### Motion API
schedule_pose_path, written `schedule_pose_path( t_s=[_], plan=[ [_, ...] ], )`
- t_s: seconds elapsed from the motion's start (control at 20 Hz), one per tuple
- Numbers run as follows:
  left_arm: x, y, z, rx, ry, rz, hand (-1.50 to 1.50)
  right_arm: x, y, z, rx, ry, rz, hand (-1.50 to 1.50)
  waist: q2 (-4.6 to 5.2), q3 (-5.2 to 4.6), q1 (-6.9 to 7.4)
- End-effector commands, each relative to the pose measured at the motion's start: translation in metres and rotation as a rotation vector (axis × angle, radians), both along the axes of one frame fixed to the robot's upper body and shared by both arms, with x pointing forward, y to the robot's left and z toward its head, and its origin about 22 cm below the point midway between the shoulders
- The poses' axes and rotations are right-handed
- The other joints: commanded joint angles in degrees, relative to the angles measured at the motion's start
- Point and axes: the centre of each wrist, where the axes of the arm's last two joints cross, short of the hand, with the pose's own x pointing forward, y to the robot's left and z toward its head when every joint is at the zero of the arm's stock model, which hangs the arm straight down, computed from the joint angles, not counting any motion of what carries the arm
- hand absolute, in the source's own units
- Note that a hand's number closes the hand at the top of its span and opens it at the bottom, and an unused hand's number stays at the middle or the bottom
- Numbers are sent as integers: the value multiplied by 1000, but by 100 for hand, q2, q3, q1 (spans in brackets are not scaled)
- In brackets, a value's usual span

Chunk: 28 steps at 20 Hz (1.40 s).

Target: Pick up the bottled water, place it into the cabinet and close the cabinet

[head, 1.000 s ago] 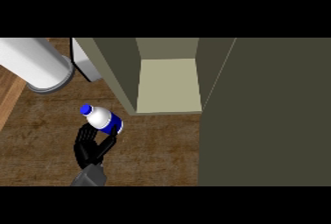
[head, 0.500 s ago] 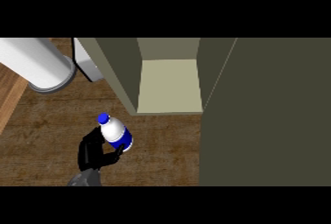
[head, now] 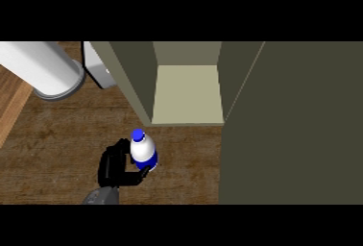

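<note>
While the small white plastic water bottle with the blue cap and blue band (head: 143,151) sits in the lower left-centre of the frame, the black hand on its grey forearm (head: 113,167) comes up from the bottom edge and curls its fingers round the bottle's lower body, thumb side tucked under the blue band. By its place left of centre I take this for the left hand, though only one arm shows; the right hand is nowhere in view. The bottle's long axis runs roughly up the frame, cap pointing toward the open olive-green cabinet with the pale inner shelf (head: 186,93), whose front lip lies just above the cap. So the coming move, as I judge it, is a short carry up and slightly right. The cabinet's dark open door (head: 291,125) fills the right side. A white cylindrical object (head: 39,67) lies at upper left.
</note>
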Motion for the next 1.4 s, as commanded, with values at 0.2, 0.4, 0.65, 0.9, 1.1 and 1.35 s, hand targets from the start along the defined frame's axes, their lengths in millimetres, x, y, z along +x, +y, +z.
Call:
schedule_pose_path(
  t_s=[0.2, 0.4, 0.65, 0.9, 1.1, 1.35],
  plan=[
    [29, -36, 53, -20, 5, -75, 150, -3, 9, 14, 30, -15, 2, -150, -17, -5, 11],
    [30, -62, 71, 4, 12, -96, 150, -4, -3, 23, 25, -28, 15, -150, 1, -8, -22],
    [65, -89, 104, 162, -66, -81, 150, 5, -1, 16, 54, -26, 0, -150, 39, -11, -36],
    [91, -118, 151, 180, -52, -76, 150, 0, -4, 17, 55, -63, -4, -150, 32, -10, -115],
    [111, -131, 170, 226, -48, -61, 150, 8, -5, 11, 43, -60, -7, -150, 47, -12, -116],
    [139, -149, 196, 322, -4, -34, 150, 9, -4, 17, 42, -54, 9, -150, 78, -13, -177]
  ],
)
